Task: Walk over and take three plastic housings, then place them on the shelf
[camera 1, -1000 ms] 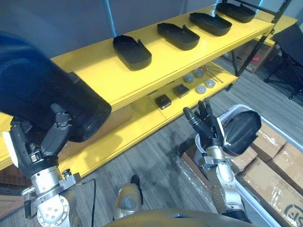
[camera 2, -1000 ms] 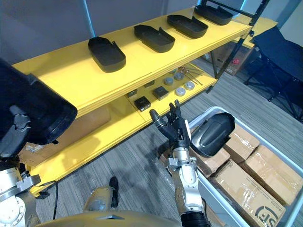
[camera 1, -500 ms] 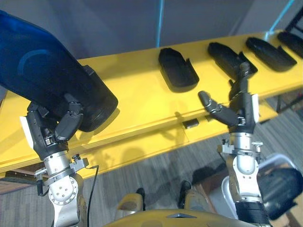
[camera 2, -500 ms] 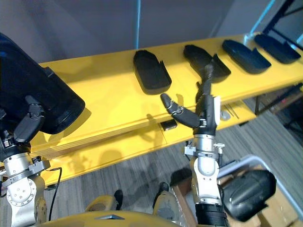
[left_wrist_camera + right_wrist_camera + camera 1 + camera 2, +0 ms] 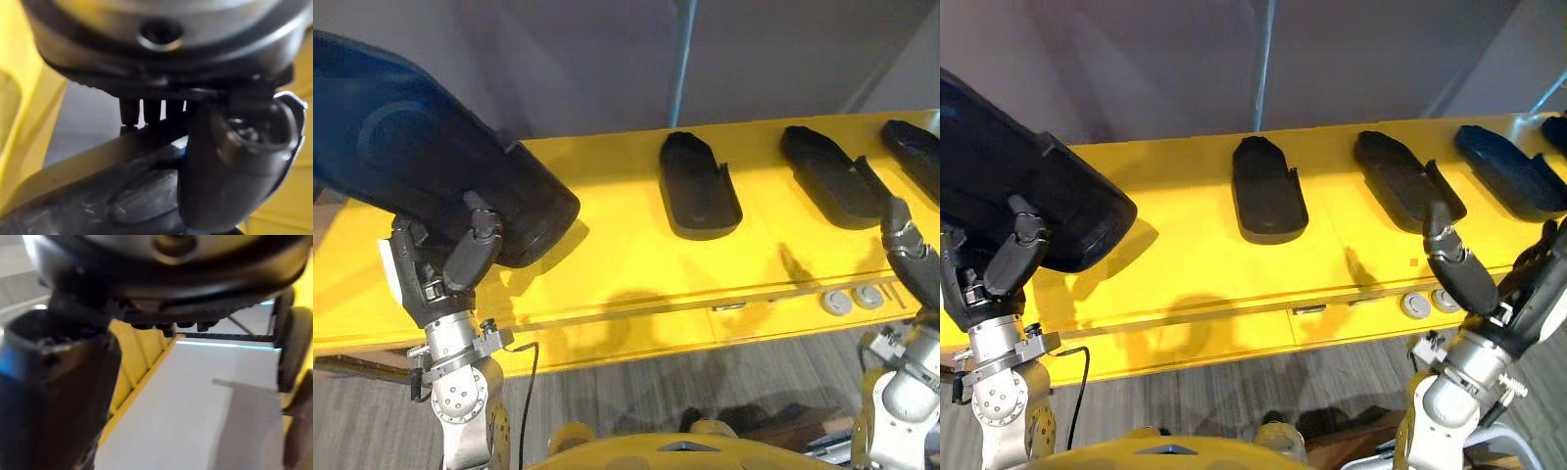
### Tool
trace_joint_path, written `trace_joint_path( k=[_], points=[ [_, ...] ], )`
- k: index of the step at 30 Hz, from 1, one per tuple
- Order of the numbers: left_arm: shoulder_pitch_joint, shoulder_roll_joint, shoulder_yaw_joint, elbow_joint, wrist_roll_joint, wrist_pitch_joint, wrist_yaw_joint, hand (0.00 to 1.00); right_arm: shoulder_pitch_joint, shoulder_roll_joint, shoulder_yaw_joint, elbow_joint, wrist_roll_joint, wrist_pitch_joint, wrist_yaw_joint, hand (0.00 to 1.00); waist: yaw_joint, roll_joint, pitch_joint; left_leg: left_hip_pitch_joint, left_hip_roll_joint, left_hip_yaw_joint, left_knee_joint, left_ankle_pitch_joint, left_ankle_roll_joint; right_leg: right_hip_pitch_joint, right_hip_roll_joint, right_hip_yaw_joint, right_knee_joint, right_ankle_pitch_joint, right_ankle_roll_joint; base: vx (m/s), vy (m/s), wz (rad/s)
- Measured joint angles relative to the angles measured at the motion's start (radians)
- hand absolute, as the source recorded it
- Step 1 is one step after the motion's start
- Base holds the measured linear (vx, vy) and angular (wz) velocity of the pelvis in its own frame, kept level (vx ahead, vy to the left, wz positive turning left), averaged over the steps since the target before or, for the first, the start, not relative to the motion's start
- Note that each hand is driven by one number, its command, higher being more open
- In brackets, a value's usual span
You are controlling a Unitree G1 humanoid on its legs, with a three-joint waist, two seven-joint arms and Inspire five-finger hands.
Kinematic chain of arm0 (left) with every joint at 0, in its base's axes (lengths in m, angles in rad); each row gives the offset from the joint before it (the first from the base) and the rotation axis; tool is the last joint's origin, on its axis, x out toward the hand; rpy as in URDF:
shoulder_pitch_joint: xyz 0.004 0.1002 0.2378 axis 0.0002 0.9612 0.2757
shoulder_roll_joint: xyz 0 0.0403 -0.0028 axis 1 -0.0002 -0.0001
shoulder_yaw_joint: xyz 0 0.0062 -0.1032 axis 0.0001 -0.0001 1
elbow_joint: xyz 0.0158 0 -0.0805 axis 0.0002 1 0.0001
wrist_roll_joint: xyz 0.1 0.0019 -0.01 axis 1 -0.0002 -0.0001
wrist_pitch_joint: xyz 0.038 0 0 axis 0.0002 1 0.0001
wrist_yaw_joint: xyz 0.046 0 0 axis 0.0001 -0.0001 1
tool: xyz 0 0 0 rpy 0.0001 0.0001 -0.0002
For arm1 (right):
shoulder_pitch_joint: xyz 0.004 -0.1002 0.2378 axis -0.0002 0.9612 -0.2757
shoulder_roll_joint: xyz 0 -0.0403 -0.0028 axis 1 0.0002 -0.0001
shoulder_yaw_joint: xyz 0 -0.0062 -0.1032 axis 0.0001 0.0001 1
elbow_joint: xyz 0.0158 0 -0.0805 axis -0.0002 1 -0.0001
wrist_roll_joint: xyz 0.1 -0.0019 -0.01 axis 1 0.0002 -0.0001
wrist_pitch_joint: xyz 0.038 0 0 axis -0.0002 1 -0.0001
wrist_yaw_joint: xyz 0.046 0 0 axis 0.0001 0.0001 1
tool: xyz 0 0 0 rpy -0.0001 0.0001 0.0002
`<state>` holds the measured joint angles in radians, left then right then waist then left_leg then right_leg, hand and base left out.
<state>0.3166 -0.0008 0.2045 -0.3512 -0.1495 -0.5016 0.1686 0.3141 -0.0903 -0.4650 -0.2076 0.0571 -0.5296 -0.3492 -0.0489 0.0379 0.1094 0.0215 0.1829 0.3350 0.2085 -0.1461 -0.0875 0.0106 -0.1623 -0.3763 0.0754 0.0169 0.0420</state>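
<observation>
1. Housing point(image 5: 421, 176): upper left, clasped by left hand point(image 5: 440, 269), over left end of shelf point(image 5: 607, 264).
2. Right hand point(image 5: 1474, 284): lower right, fingers relaxed, empty.
3. Risk: bulky housing slipping from narrow grasp.

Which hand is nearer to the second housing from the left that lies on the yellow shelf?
Right. The right hand is just in front of that housing; the left hand, gripping another housing, is far left.
</observation>
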Motion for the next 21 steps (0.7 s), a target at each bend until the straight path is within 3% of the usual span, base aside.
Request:
trace_joint_path(
  k=[3, 7, 10, 14, 18, 21],
  points=[
    [0.002, 0.001, -0.003, -0.004, 0.010, -0.002, 0.013, 0.00, 0.079, 0.079, 0.033, 0.020, 0.036, 0.025, 0.035, 1.00, -0.014, 0.007, -0.003, 0.045, -0.025, 0.037, -0.062, 0.006, 0.002, 0.000, -0.010, 0.031, -0.015, 0.007, 0.012, 0.03, 0.088, -0.33],
    [0.008, 0.032, -0.001, -0.005, 0.088, 0.016, 0.016, 0.00, 0.152, 0.146, 0.063, 0.128, 0.027, 0.068, 0.009, 1.00, -0.025, 0.008, -0.004, 0.083, -0.039, 0.078, -0.092, 0.008, 0.003, 0.004, -0.014, 0.069, -0.023, 0.009, 0.021, -0.02, 0.050, -0.29],
    [0.007, 0.094, 0.006, -0.012, 0.117, 0.068, -0.009, 0.00, 0.173, 0.152, 0.058, 0.253, 0.028, 0.145, 0.023, 1.00, -0.041, 0.013, -0.011, 0.097, -0.044, 0.098, -0.110, 0.016, 0.002, 0.005, -0.015, 0.080, -0.024, 0.007, 0.038, -0.05, 0.005, -0.11],
    [0.005, 0.178, 0.010, -0.018, 0.117, 0.142, -0.113, 0.00, 0.177, 0.149, -0.001, 0.444, 0.029, 0.237, 0.030, 1.00, -0.038, 0.034, -0.024, 0.107, -0.044, 0.101, -0.141, 0.033, -0.002, 0.004, -0.010, 0.080, -0.025, 0.008, 0.040, 0.00, 0.000, 0.00],
    [-0.016, 0.261, 0.028, -0.018, 0.107, 0.258, -0.198, 0.00, 0.160, 0.107, -0.046, 0.597, 0.076, 0.303, 0.162, 1.00, -0.038, 0.056, -0.039, 0.107, -0.044, 0.099, -0.146, 0.038, -0.004, 0.005, -0.009, 0.079, -0.025, 0.011, 0.042, 0.00, 0.000, 0.00],
    [-0.067, 0.309, 0.045, -0.003, 0.107, 0.331, -0.236, 0.00, 0.137, 0.072, -0.035, 0.692, 0.071, 0.355, 0.318, 1.00, -0.037, 0.053, -0.038, 0.107, -0.051, 0.087, -0.164, 0.055, -0.003, 0.005, -0.009, 0.074, -0.026, 0.014, 0.045, -0.04, -0.009, 0.09]
  ],
)
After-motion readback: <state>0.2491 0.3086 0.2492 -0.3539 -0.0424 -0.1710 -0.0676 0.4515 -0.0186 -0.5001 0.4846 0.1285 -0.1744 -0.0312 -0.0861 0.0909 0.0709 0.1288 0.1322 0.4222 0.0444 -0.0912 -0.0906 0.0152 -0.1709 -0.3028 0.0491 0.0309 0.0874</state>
